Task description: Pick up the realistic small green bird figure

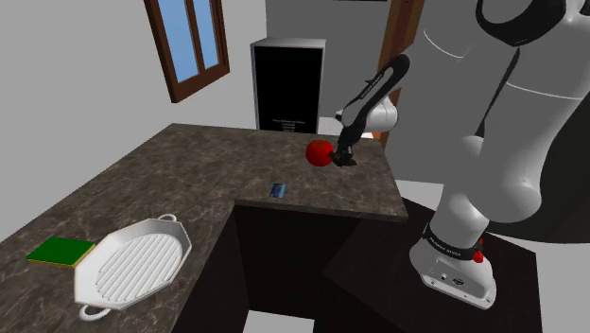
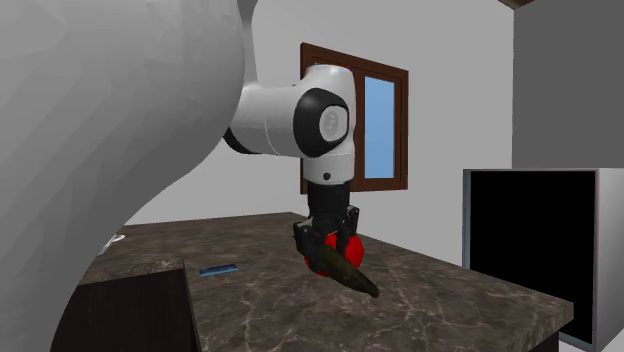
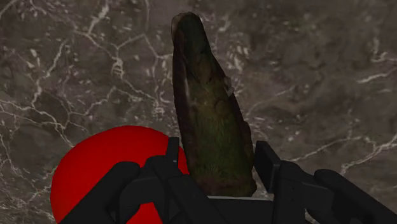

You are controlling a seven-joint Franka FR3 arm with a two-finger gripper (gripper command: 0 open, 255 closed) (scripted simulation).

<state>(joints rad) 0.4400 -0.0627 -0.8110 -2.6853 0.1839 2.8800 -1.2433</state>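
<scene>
Green bird figure (image 3: 213, 121) snug in hand (image 3: 217, 153)

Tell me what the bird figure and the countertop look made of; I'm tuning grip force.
Bird figure: dull, mottled olive-brown surface with a feather-like texture and no shine. It could be painted resin or wood, but the look leaves it open. Countertop: smooth dark stone, probably marble, going by the white veins.

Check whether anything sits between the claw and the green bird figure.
Nothing visible does. The claw has a finger on each side of the green bird figure and appears to clasp it. The red ball lies beside one finger, outside the grip, not between claw and bird.
</scene>
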